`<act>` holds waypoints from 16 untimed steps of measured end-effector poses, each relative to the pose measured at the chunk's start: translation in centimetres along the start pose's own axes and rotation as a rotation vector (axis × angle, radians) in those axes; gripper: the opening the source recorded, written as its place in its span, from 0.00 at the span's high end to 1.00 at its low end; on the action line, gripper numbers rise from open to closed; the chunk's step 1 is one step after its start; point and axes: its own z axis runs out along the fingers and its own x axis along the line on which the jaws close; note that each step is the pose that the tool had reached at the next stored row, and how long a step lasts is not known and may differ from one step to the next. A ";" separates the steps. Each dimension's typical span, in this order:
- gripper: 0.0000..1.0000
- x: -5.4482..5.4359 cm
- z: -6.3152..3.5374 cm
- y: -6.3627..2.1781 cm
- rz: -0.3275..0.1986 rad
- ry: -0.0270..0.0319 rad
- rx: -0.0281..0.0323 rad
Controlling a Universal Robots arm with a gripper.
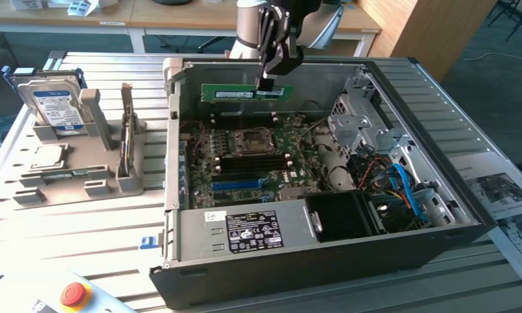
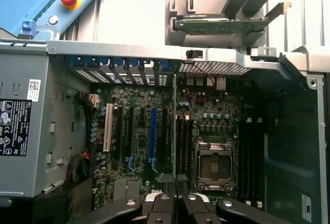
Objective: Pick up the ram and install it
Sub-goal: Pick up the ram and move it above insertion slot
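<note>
Ram [image 1: 234, 93] hangs above the motherboard [image 1: 287, 130] inside the open case [image 1: 287, 277], pinched at its top edge by my end effector [image 1: 265, 88], which is closed tight on it. Pickup done; ram not yet seated in the board.

Bright, even daylight, pale glare on the slatted table [image 1: 70, 228], mild shadow inside the computer case [image 1: 330, 267].

The ram [image 1: 246, 93], long thin green stick with a white sticker, level on its long edge, pinched from above by the gripper [image 1: 266, 83], hanging over the motherboard [image 1: 289, 140]
</note>
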 end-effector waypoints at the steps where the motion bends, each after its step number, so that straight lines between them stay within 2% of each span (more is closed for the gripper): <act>1: 0.88 0.0 0.07 -0.02 0.000 0.0000 0.0000; 16: 0.88 0.0 1.93 -0.44 0.000 0.0003 -0.0001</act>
